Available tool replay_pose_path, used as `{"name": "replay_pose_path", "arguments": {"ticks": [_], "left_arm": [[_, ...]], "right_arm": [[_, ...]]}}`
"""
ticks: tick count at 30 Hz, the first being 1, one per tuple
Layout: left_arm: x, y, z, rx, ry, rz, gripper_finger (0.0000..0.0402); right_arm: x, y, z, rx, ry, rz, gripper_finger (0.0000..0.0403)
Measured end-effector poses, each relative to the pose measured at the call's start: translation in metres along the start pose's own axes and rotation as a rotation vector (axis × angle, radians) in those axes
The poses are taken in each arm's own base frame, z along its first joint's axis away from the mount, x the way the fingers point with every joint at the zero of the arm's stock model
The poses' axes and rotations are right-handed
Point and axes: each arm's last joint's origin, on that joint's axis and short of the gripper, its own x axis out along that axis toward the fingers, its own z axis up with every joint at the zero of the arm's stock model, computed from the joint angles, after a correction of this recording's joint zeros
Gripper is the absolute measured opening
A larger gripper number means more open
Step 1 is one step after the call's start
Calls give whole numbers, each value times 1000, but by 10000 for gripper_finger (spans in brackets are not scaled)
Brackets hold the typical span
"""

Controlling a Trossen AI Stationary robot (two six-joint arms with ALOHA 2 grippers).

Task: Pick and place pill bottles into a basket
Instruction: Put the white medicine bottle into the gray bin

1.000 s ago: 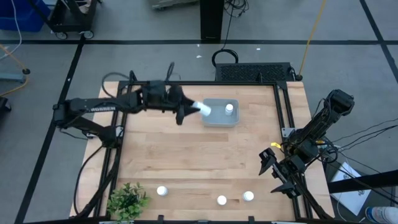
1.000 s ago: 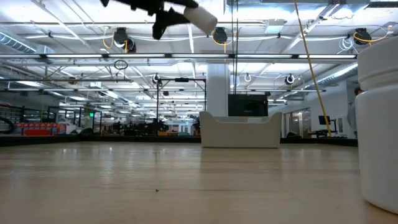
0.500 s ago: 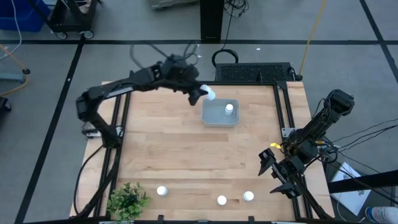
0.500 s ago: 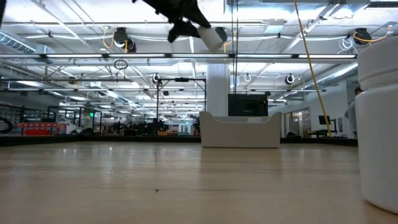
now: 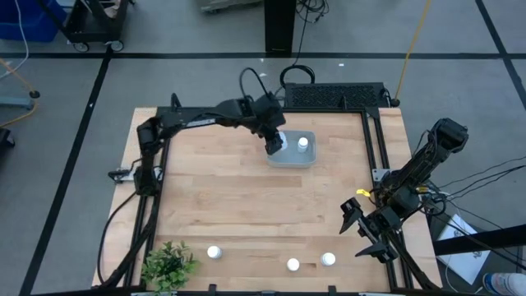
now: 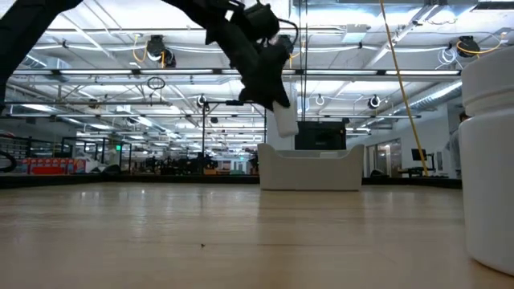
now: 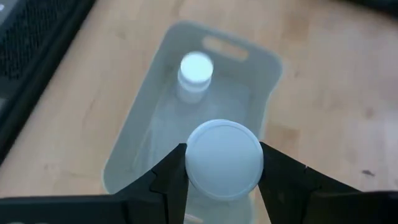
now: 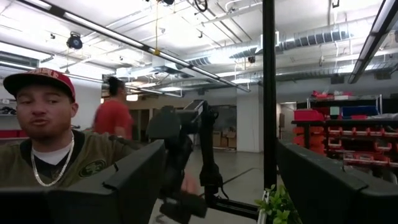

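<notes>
Body of the held pill bottle (image 7: 224,159) hidden under its own cap in the left wrist view, only the round top visible between the fingers (image 7: 169,180). Near end of the basket (image 7: 124,155) cut off by the edge at 6 o'clock. In the low view, a large bottle (image 6: 490,160) cropped at 3 o'clock. Basket contents (image 6: 310,168) hidden behind its wall. Potted plant (image 5: 168,265) partly cropped at 6 o'clock in the high view.

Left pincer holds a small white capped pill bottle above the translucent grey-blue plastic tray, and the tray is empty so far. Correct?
Not quite. The tray already holds one small white capped pill bottle, as the left wrist view shows. The left pincer does hold another white capped bottle above it.
</notes>
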Motion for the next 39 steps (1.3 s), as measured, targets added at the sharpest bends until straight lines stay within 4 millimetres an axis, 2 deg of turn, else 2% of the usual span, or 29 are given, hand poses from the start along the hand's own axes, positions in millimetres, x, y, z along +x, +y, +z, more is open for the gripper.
{"name": "replay_pose_path", "arguments": {"ticks": [3, 6, 10, 15, 20, 28, 34, 39], "left_arm": [[15, 3, -6, 35, 52, 69, 173], [31, 7, -14, 49, 112, 66, 183], [43, 9, -17, 75, 118, 79, 168], [46, 10, -18, 102, 125, 82, 165], [46, 11, -18, 144, 132, 104, 183], [67, 8, -24, 190, 155, 110, 165], [70, 3, -24, 216, 152, 113, 187], [70, 3, -24, 231, 154, 123, 168]], "right_arm": [[0, 0, 0, -4, -2, 0, 295], [0, 0, 0, -13, -1, 0, 295], [0, 0, 0, -14, 1, 0, 295], [0, 0, -1, -18, 14, 2, 295], [0, 0, -2, -11, 22, 2, 295], [0, 0, -2, -10, 20, 2, 295], [0, 0, -3, -8, 28, 5, 295], [0, 0, -3, -8, 30, 5, 295]]}}
